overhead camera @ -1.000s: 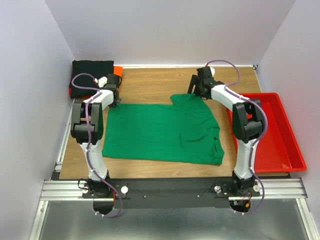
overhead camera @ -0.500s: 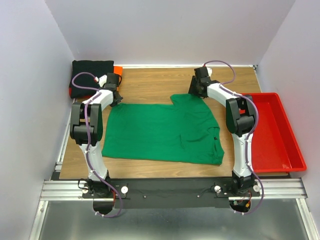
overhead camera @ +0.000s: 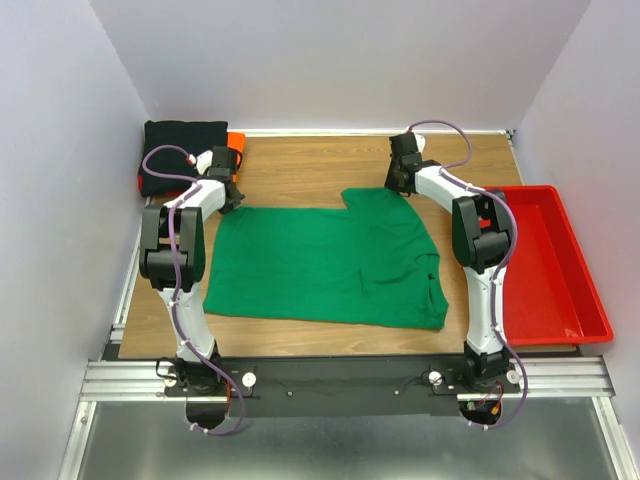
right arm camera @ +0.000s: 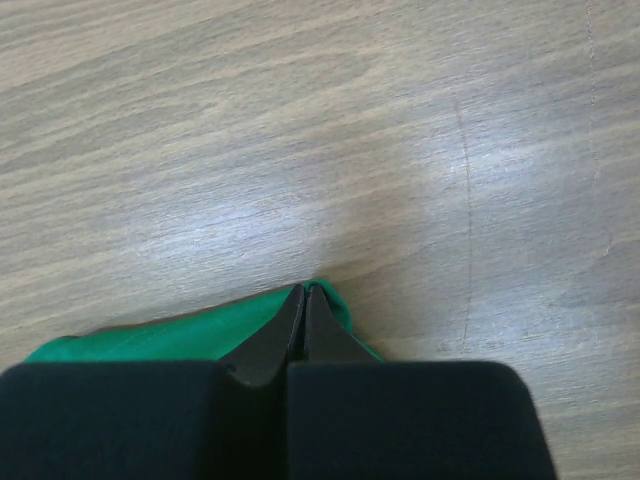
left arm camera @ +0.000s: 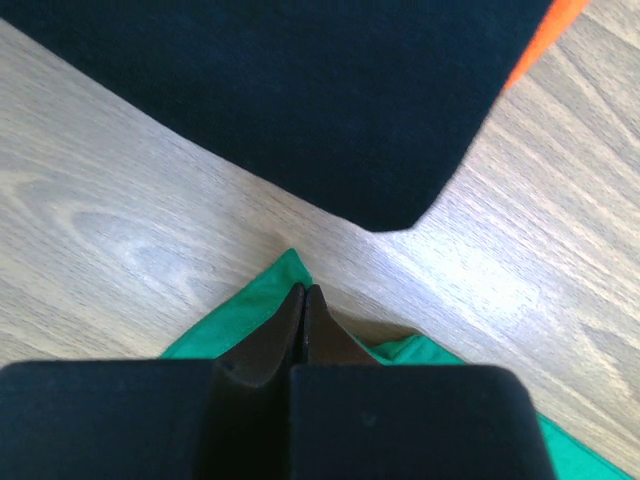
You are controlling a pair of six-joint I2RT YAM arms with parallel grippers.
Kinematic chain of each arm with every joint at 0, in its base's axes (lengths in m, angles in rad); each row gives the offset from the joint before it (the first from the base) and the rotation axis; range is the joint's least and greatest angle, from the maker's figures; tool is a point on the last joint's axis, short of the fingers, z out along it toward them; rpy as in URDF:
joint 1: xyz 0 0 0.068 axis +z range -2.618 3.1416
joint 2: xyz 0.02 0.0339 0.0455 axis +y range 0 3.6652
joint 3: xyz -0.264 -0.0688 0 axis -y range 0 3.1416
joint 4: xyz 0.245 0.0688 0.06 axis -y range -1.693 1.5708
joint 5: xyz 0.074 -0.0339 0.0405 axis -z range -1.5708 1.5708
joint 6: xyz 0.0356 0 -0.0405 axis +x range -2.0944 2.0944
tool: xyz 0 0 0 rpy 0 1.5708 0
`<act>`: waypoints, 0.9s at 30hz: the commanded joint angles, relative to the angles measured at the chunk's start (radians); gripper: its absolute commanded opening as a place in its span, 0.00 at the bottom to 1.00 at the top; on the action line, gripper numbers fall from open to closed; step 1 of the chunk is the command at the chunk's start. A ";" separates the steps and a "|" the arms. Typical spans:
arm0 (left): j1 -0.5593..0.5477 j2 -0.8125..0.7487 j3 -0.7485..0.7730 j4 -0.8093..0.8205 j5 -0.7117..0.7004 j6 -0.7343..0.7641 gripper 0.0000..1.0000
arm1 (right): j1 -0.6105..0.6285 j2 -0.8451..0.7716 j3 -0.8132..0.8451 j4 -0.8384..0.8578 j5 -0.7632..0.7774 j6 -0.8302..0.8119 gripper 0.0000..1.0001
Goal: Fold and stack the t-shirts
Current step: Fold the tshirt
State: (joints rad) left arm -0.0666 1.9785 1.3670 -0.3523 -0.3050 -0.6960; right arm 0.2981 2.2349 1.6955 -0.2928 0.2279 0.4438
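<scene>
The green t-shirt (overhead camera: 330, 265) lies spread flat on the wooden table. My left gripper (overhead camera: 232, 203) is shut on its far left corner; in the left wrist view the closed tips (left arm camera: 304, 290) pinch the green cloth (left arm camera: 235, 320). My right gripper (overhead camera: 397, 186) is shut on the far right corner, and green cloth (right arm camera: 180, 335) bunches round its tips (right arm camera: 304, 290). The folded black t-shirt (overhead camera: 182, 155) rests at the back left on the orange-red t-shirt (overhead camera: 236, 141), of which only an edge shows. The black one (left arm camera: 300, 90) lies just beyond my left tips.
A red plastic tray (overhead camera: 560, 270) stands along the table's right edge, beside the right arm. Bare wood (overhead camera: 310, 170) shows between the two grippers at the back. White walls close in the left, back and right sides.
My right gripper has come down onto the green t-shirt's far right corner and shut on it, from open. The left gripper and the shirt lie as before.
</scene>
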 commanded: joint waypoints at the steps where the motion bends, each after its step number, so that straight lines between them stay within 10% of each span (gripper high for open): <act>1: 0.016 -0.033 0.014 0.007 -0.013 0.001 0.00 | -0.010 -0.011 0.030 -0.003 0.036 -0.005 0.00; 27: 0.085 -0.032 0.067 0.012 0.043 0.016 0.00 | -0.045 -0.296 -0.128 -0.003 0.013 -0.002 0.00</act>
State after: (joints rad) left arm -0.0082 1.9785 1.4338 -0.3550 -0.2852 -0.6949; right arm 0.2600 2.0159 1.6363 -0.2886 0.2310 0.4240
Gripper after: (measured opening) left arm 0.007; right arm 0.006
